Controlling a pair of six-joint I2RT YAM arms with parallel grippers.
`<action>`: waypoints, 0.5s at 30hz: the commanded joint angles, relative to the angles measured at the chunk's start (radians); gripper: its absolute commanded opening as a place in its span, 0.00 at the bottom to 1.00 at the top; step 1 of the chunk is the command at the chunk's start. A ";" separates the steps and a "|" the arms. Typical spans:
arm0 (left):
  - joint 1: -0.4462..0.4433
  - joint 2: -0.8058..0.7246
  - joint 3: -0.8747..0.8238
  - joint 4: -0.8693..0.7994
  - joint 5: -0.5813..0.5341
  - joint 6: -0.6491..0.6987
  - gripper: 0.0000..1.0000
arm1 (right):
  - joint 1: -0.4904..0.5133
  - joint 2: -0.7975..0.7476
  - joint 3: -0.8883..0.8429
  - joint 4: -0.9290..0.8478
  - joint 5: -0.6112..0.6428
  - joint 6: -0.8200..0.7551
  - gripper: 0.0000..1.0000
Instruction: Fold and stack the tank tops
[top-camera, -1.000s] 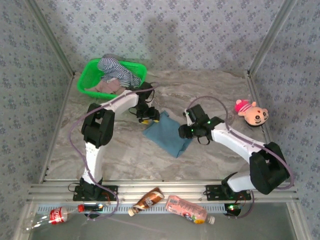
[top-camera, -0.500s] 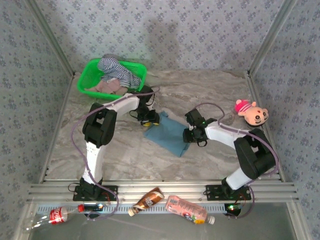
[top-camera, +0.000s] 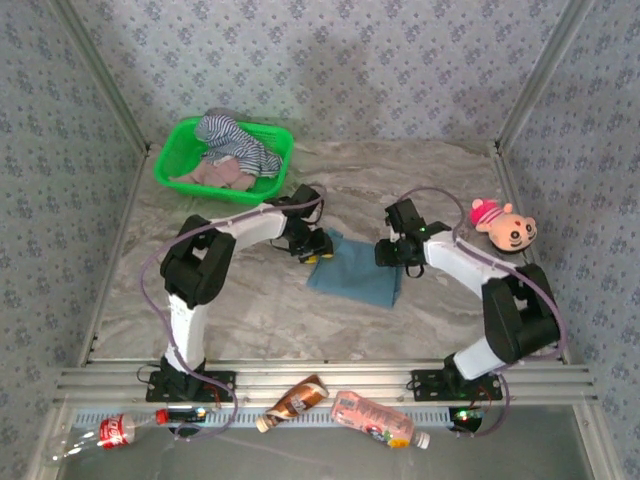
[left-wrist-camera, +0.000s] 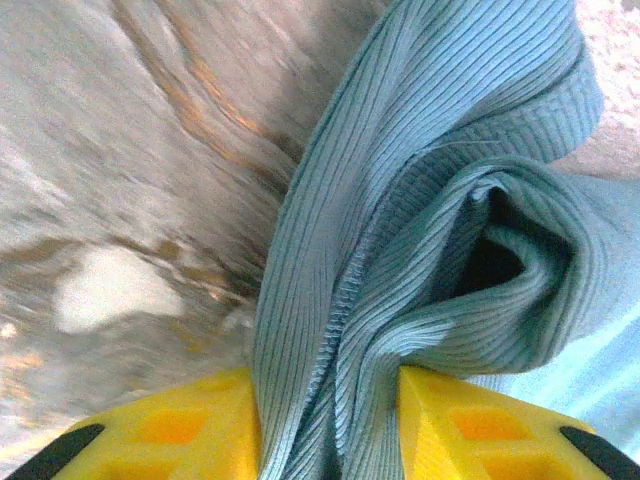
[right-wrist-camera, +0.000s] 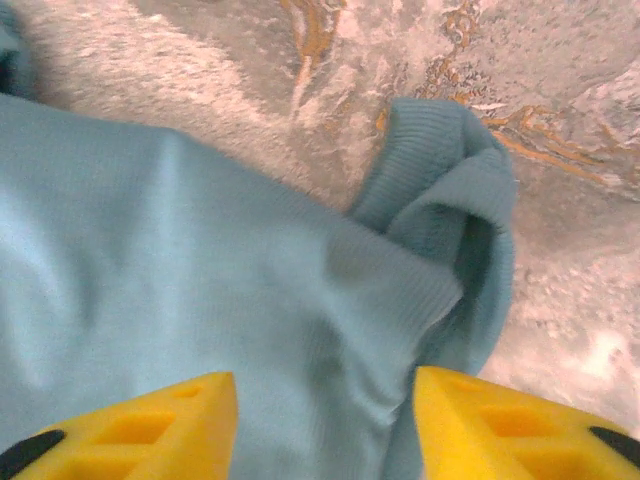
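The left gripper (left-wrist-camera: 325, 405) pinches a bunched edge of the teal tank top (top-camera: 358, 282) at its 10 o'clock corner. The right gripper (right-wrist-camera: 325, 400) straddles the 2 o'clock corner, jaws apart, hold uncertain. Within the last second they have dragged the cloth from skewed to squarer, probably readying a fold. The striped top (top-camera: 235, 140) and pink top (top-camera: 215, 176) wait in the green basket (top-camera: 166, 162) at 11 o'clock.

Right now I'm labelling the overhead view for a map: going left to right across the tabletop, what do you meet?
green basket → left pincer → teal tank top → right pincer → pink plush toy
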 joint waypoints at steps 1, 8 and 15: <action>-0.010 -0.055 -0.029 0.024 0.026 -0.081 0.40 | 0.049 -0.090 -0.004 -0.105 0.044 0.090 0.56; 0.023 -0.094 0.019 -0.120 -0.020 0.025 0.46 | 0.185 -0.079 -0.092 -0.015 0.078 0.187 0.58; 0.108 -0.189 0.064 -0.241 -0.075 0.153 0.56 | 0.251 0.071 -0.075 0.113 0.155 0.126 0.67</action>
